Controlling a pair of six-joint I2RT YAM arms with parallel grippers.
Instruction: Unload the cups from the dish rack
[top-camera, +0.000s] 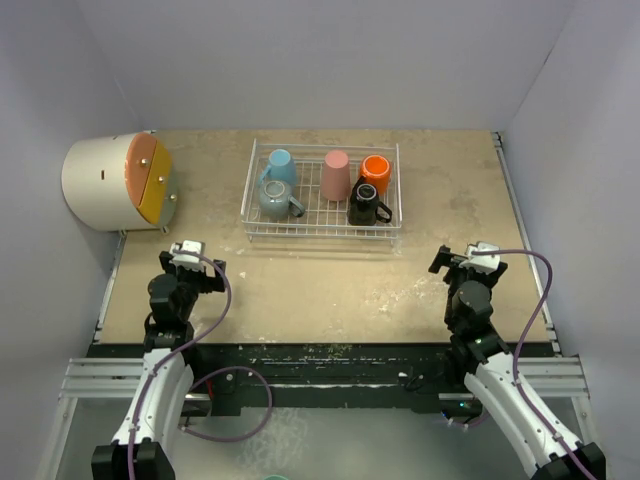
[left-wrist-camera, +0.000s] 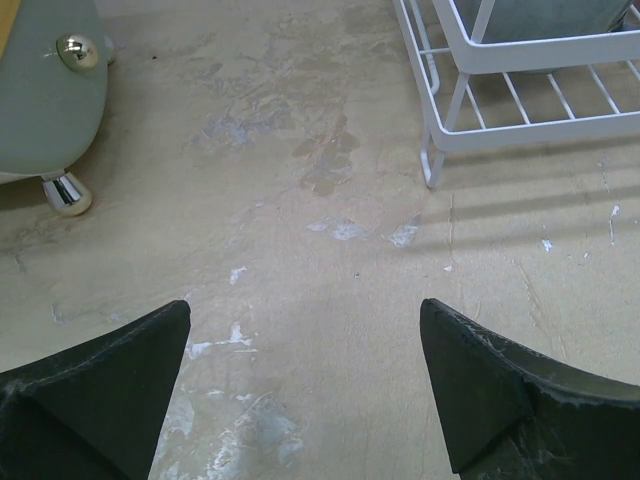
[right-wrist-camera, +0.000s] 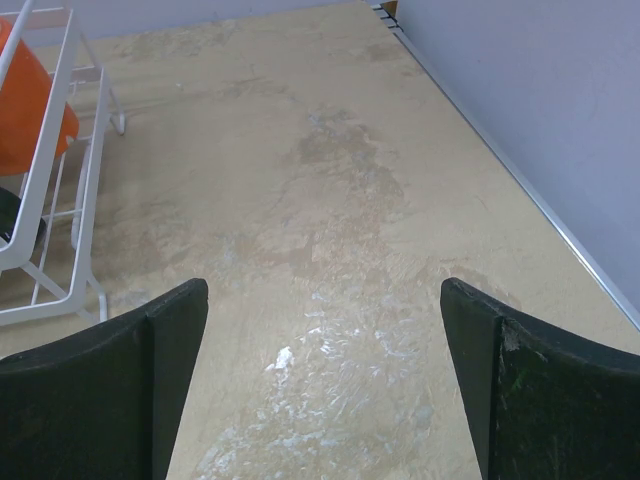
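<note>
The white wire dish rack (top-camera: 322, 228) stands at the back middle of the table. In it are a light blue mug (top-camera: 280, 164), a grey-teal mug (top-camera: 276, 199), a pink tumbler (top-camera: 336, 175), an orange mug (top-camera: 375, 170) and a black mug (top-camera: 364, 208). My left gripper (top-camera: 187, 252) is open and empty, near and left of the rack; its wrist view shows the rack's corner (left-wrist-camera: 440, 140). My right gripper (top-camera: 470, 257) is open and empty, near and right of the rack; its wrist view shows the rack's side (right-wrist-camera: 60, 150) and the orange mug (right-wrist-camera: 25, 100).
A cream cylinder with an orange-yellow face (top-camera: 115, 182) lies at the back left; its chrome foot (left-wrist-camera: 62, 190) shows in the left wrist view. A raised rail (top-camera: 520, 230) runs along the table's right edge, with grey walls around.
</note>
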